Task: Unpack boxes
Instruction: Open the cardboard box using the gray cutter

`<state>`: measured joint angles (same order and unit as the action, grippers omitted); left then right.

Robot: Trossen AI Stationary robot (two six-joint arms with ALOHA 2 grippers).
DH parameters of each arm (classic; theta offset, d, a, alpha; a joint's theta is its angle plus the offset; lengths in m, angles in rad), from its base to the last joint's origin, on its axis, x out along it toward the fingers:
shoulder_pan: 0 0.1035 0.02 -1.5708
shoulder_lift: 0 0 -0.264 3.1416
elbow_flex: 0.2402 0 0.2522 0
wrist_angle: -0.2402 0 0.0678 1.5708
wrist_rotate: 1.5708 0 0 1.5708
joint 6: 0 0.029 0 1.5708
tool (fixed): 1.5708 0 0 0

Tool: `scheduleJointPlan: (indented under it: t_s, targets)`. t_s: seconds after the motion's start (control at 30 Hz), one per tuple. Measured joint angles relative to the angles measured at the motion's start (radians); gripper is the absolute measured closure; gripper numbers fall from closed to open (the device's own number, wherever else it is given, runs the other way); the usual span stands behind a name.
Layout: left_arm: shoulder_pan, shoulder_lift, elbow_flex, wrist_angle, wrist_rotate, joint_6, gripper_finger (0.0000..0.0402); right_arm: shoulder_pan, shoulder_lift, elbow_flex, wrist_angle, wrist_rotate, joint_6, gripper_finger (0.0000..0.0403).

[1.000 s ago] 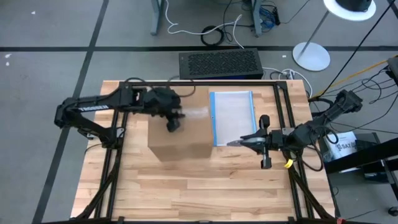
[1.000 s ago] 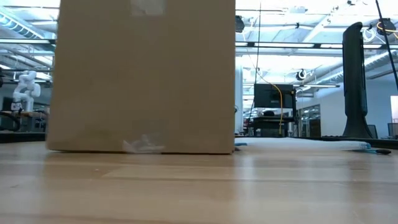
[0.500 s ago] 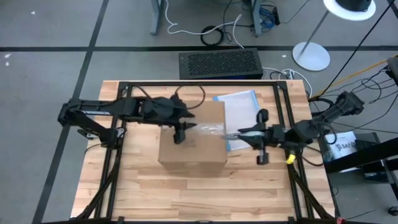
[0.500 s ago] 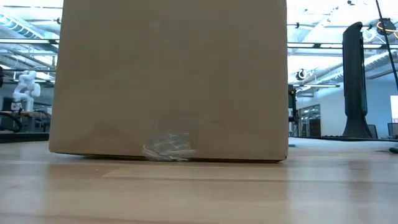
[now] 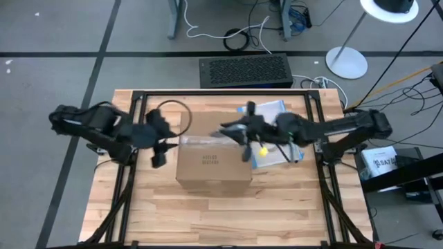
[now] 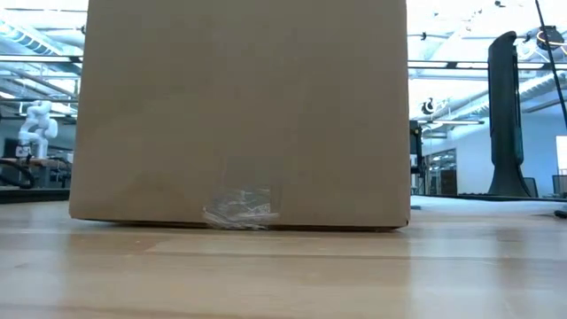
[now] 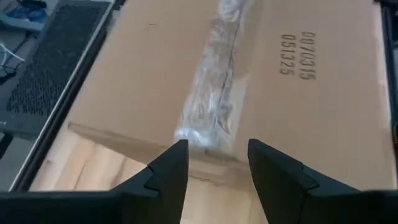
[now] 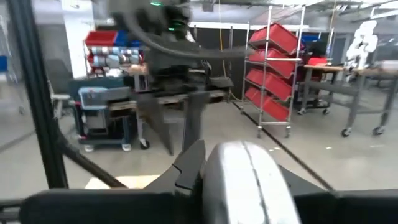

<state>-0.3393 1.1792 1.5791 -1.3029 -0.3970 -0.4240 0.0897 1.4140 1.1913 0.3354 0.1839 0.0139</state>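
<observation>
— What's sitting nearest us on the table?

— Bare wooden table (image 5: 208, 214) at the front edge, a wide strip of open planks with nothing standing on it. Behind that strip the cardboard box (image 5: 213, 160) is sitting flat near the middle, its front wall filling most of the low view (image 6: 239, 111), with a crumpled scrap of clear tape (image 6: 239, 208) showing at its bottom edge.

— And the arms?

— The left gripper (image 5: 158, 144) is hovering just beside the box's left edge, fingers spread with a clear gap and nothing between them. Its wrist camera is looking along the box top (image 7: 261, 81), down the glossy tape strip (image 7: 214, 93) over the seam, with dark printed numbers beside it.

— The right one?

— The right gripper (image 5: 242, 135) is reaching over the box's back right corner. I cannot tell how its fingers are standing; something white and rounded is showing at the bottom of its wrist camera.

— Anything behind?

— A clear pouch with a blue edge (image 5: 270, 111) is lying partly under the right arm, toward the back edge. Beyond the table, a black grille-topped unit (image 5: 246, 71) is sitting on the floor.
</observation>
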Motion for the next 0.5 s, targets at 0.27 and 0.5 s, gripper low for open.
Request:
scheduleJointPlan:
  t_s: [0.27,0.5]
  targets:
    - [-0.107,-0.059,-0.115,0.084,0.000,-0.066,0.0231,-0.045,0.230,0.180,0.063,-0.112,0.021,0.0334]
    - [-0.112,-0.033,-0.236,0.207,0.077,-0.008,0.0231,-0.039,0.338,0.290,0.066,-0.109,0.003,0.0334]
